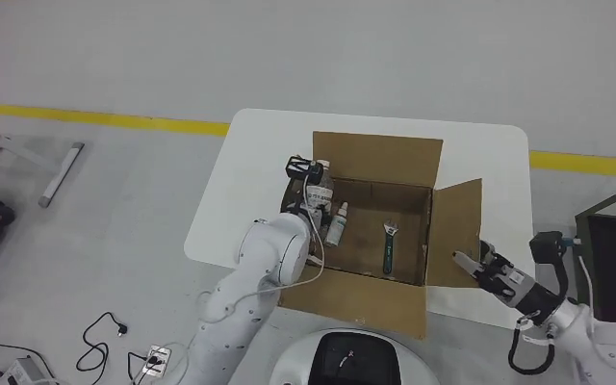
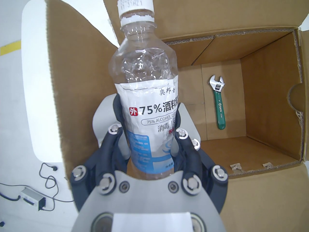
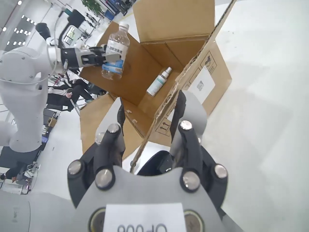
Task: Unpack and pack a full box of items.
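Note:
An open cardboard box [image 1: 377, 156] stands on the white table [image 1: 245, 183]. My left gripper [image 1: 306, 175] is shut on a clear bottle [image 2: 144, 78] with a white cap, held upright over the box's left edge. The bottle [image 3: 116, 49] and that gripper [image 3: 106, 55] also appear across the box in the right wrist view. On the box floor lie a green-handled wrench [image 2: 218, 103] and a small spray bottle [image 3: 159, 82]. My right gripper [image 3: 149, 111] is open, its fingers either side of the box's right flap [image 1: 460, 226].
The box's flaps stand up or fold outward on all sides. Bare table lies behind the box and to its right [image 1: 500, 173]. Cables and a power adapter [image 1: 149, 361] lie on the floor at the left. A dark frame [image 1: 597, 226] stands by the table's right edge.

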Controlling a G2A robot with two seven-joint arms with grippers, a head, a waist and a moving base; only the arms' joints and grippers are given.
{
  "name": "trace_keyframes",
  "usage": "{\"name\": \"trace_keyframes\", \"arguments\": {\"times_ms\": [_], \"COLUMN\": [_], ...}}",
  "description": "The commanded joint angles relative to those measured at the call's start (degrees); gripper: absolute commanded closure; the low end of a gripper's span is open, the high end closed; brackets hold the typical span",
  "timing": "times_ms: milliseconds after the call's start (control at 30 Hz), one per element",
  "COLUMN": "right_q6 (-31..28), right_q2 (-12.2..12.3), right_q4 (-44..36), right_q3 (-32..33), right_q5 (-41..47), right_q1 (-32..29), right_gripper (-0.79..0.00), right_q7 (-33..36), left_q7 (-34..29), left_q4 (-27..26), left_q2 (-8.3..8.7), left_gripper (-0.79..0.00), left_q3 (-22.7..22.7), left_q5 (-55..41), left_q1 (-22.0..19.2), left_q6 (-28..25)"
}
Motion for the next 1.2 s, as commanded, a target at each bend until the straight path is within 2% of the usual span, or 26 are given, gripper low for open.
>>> {"name": "trace_keyframes", "arguments": {"times_ms": [0, 33, 200, 600, 800, 900, 1167], "right_q6": [1.9, 2.86, 5.8, 7.22, 8.48, 8.51, 8.51], "right_q2": [-0.05, -0.08, -0.21, -0.09, -0.21, -0.08, -0.08], "right_q4": [0.69, 1.05, 2.78, 4.6, 4.21, 3.8, 3.8], "right_q3": [-0.88, -1.25, -1.67, -0.24, 0.35, 0.6, 0.6], "right_q5": [-1.12, -1.37, 1.05, 4.97, 5.57, 3.18, 3.18], "right_q1": [0.03, 0.1, 0.48, 0.15, -1.09, -1.34, -1.34], "right_gripper": [-0.089, 0.0, 0.0, 0.0, 0.0, 0.0, 0.0], "right_q7": [-1.19, -1.76, -5.39, -11.59, -16.84, -17.08, -17.08], "left_q7": [0.26, 0.33, 0.36, 1.65, 2.74, 3.84, 5.04], "left_q4": [-0.76, -1.04, -2.73, -6.52, -7.2, -7.55, -6.11], "left_q2": [0.03, 0.04, 0.17, 0.26, 0.14, -0.05, -0.17], "left_gripper": [0.0, 0.0, 0.0, 0.0, 0.0, 0.0, 0.0], "left_q3": [-0.5, -0.78, -2.64, -5.52, -4.61, -4.22, -2.88], "left_q5": [-0.14, -0.35, 0.29, -1.29, -2.69, -6.66, -8.06], "left_q1": [0.15, 0.28, 0.77, 1.55, 1.06, 0.91, 0.2], "left_q6": [-0.27, -0.4, -0.4, -0.77, -1.25, -1.13, -1.7]}}
